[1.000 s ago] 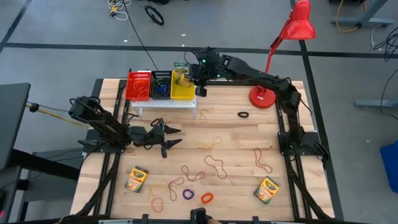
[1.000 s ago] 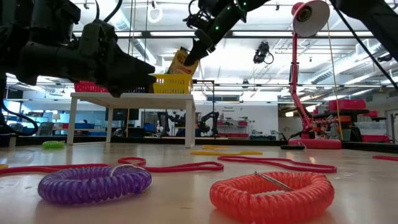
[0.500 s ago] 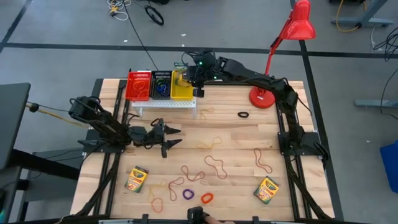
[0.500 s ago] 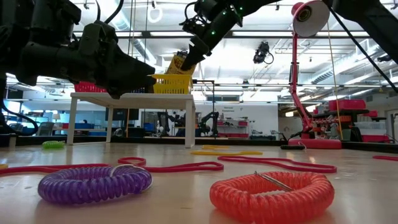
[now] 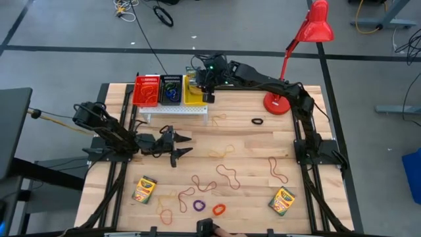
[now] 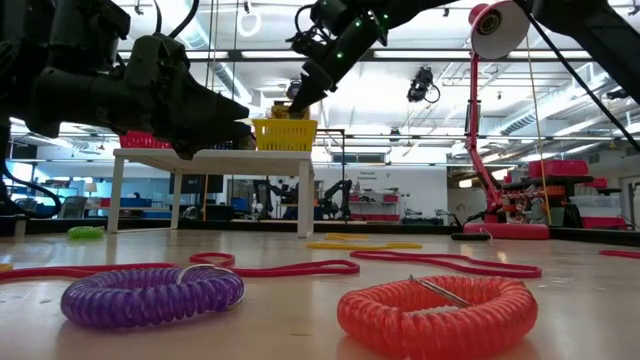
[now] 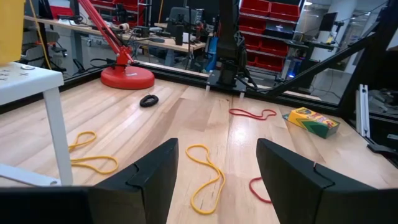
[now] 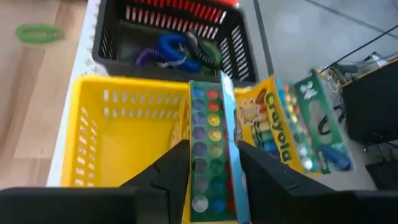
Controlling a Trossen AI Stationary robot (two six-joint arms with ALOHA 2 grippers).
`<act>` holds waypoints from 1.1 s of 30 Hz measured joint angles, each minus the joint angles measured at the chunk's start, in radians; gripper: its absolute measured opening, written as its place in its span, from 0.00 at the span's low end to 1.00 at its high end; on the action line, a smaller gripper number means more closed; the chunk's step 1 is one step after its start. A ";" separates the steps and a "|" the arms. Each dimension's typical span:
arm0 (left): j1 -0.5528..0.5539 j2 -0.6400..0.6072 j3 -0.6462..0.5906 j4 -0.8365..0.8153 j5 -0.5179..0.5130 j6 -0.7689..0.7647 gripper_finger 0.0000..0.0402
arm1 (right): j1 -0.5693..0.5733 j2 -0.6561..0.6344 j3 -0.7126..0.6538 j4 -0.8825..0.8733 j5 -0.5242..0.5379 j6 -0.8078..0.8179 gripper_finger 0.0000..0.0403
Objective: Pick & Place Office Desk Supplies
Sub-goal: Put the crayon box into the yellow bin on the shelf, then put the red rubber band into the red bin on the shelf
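Right gripper [image 8: 208,177] of mine hangs over the yellow basket [image 8: 118,134] on the white stand [image 5: 176,111], fingers pinching a crayon box [image 8: 211,149] standing inside it. My left gripper [image 5: 179,145] waits spread open above the table [image 5: 250,141].

High view straight down; low view level, near loops – both share yellow basket [image 5: 192,93].

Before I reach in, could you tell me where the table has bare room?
Bare wood lies between the white stand and the red lamp's base, apart from a black loop and a yellow band. Another patch lies between the left gripper and another yellow band. The front middle is crowded with rubber bands and coil loops.
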 joint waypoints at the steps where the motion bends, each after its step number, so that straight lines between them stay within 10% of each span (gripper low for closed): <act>1: 0.000 0.000 0.000 0.000 0.000 0.000 0.56 | 0.001 0.000 0.000 0.011 0.000 0.000 0.33; 26: 0.000 0.000 0.000 0.000 0.000 -0.018 0.56 | 0.025 -0.035 0.000 0.156 0.164 0.010 0.44; 33: 0.004 -0.030 0.000 0.009 -0.045 -0.067 0.48 | 0.044 -0.154 0.002 -0.124 0.176 0.078 0.15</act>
